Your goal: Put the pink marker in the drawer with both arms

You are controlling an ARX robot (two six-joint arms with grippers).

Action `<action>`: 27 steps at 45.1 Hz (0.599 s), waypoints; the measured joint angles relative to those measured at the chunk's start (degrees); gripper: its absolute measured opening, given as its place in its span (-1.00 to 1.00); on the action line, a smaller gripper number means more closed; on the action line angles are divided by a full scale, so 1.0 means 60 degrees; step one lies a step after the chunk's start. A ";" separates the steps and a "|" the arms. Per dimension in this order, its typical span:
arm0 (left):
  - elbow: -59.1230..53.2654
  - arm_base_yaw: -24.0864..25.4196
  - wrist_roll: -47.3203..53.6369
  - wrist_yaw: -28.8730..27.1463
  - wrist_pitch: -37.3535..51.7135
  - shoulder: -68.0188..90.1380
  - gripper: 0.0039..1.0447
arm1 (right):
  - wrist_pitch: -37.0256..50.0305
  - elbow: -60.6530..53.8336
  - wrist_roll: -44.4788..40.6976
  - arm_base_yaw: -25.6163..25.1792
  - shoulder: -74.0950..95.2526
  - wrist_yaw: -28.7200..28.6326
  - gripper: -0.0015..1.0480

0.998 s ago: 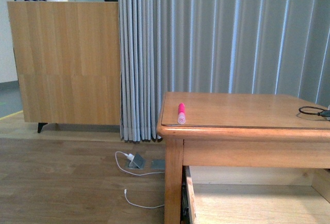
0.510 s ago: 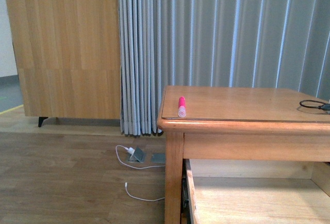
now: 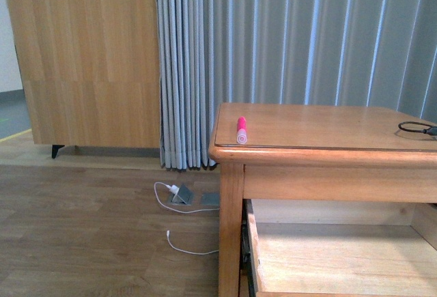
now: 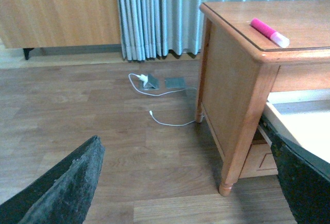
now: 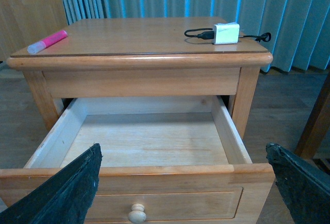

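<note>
Closest first: both my claws are spread wide with nothing in them. My left gripper (image 4: 185,139) hangs off the table's side over the floor. My right gripper (image 5: 183,147) hovers right in front of the drawer (image 5: 134,171), which is pulled out with nothing showing inside, so the drop spot's ready. Just past that, on the table (image 5: 144,59) top, the pink marker (image 5: 47,41) lies flat near the front left corner, cap end toward the edge, I think. Handy reach for my left side. Further back there's a white charger (image 5: 226,32), then curtains (image 3: 307,37).
</note>
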 joint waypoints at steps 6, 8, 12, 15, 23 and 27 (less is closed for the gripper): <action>0.1195 -0.0335 0.0186 0.0157 0.0954 0.2211 0.89 | 0.0000 0.0000 0.0004 0.0000 0.0000 0.0004 0.84; 0.1625 -0.0474 0.0204 0.0189 0.1140 0.2852 0.89 | 0.0000 0.0000 0.0004 0.0000 0.0000 0.0004 0.84; 0.2677 -0.0801 0.0244 0.0193 0.1326 0.4222 0.89 | 0.0000 0.0000 0.0000 0.0004 0.0000 0.0000 0.84; 0.3526 -0.1027 0.0168 0.0182 0.1333 0.5238 0.89 | 0.0000 0.0000 0.0000 0.0004 0.0000 0.0004 0.84; 0.6451 -0.1617 -0.0117 -0.0120 0.0903 0.8211 0.89 | 0.0000 0.0000 0.0000 0.0004 0.0000 0.0004 0.84; 0.7934 -0.1872 -0.0215 -0.0284 0.0499 0.9347 0.89 | 0.0000 0.0000 0.0000 0.0004 0.0000 0.0004 0.84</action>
